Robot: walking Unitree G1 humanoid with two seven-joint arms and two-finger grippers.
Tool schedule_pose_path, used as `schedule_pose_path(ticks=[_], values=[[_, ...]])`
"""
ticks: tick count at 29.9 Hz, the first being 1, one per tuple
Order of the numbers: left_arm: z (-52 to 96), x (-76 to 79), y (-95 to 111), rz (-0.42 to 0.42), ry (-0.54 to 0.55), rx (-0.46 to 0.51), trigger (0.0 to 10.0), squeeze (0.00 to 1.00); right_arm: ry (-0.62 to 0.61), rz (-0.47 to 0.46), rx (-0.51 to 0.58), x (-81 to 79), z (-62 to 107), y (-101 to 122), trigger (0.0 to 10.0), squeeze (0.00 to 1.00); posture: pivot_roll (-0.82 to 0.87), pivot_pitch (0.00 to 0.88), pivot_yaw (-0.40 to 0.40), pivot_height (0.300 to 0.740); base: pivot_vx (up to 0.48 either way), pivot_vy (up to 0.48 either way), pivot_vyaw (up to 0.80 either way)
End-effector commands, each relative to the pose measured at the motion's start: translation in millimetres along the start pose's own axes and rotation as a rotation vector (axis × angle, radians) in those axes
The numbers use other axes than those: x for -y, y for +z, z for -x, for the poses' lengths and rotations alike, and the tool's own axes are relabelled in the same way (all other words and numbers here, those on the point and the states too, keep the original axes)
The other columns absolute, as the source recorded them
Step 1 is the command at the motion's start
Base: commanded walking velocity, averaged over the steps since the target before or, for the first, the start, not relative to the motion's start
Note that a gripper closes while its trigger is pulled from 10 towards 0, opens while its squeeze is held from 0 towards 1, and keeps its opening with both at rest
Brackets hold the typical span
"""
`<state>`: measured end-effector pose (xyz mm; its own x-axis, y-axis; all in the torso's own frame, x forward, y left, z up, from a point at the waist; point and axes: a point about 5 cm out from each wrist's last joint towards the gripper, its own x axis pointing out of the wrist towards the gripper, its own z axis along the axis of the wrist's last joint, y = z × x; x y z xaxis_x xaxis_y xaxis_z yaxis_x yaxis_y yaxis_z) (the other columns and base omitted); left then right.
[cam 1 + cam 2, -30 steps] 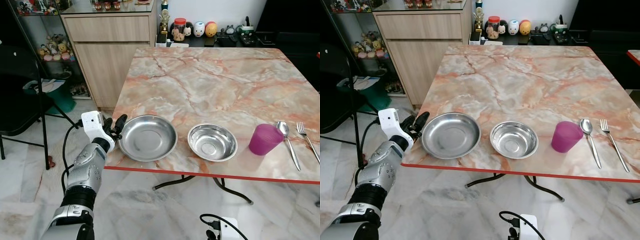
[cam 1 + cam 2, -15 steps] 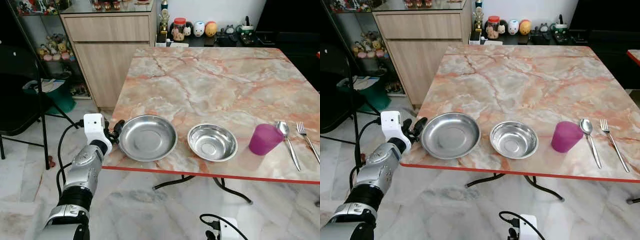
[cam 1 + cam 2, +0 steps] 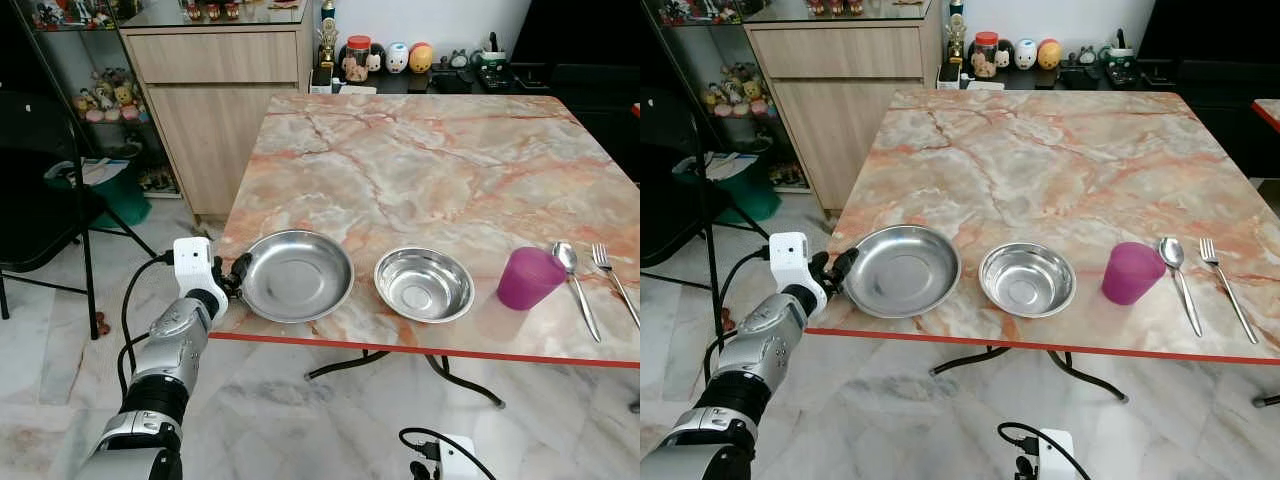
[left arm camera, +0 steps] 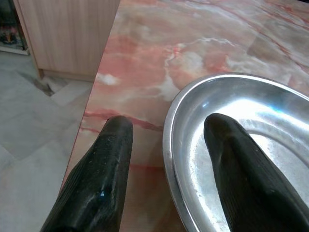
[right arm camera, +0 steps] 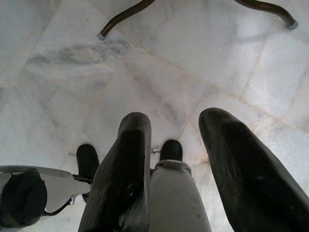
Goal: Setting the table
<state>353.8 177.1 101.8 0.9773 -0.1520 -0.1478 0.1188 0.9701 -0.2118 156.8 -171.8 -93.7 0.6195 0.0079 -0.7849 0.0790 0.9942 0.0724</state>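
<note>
left gripper [image 4: 166, 140]: i have brought it in from just outside the table corner; its spread fingers now straddle the plate rim, one inside, one outside.
plate [image 3: 297, 275]: on the table [image 3: 430, 170] front edge, just left of the bowl [image 3: 424, 284].
meaning: i judge the grasp is set, closing is next.
right gripper [image 5: 174, 145]: hangs idle, fingers parted, over the floor.

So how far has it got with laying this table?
Already laid out near the front edge: a steel bowl, a purple cup, a spoon and a fork. In hand: the left end effector straddles the rim of the steel plate, open. Left: positioning that plate.
</note>
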Motion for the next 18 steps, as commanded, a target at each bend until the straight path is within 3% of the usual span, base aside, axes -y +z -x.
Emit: schedule_pose_path(ticks=[1, 18], values=[[-0.6, -1.8, -2.6, 0.029, 0.004, -0.023, 10.0, 0.0, 0.003, 0.001, -0.012, -0.5, 0.0, -1.3, 10.0, 0.0, 0.1, 0.0, 0.001, 0.74, 0.0, 0.0, 0.0], [0.5, 3.9, -14.8, -0.037, -0.05, -0.126, 10.0, 0.0, 0.01, 0.009, -0.015, -0.4, -0.1, -1.1, 10.0, 0.0, 0.1, 0.0, 0.001, 0.74, 0.0, 0.0, 0.0]])
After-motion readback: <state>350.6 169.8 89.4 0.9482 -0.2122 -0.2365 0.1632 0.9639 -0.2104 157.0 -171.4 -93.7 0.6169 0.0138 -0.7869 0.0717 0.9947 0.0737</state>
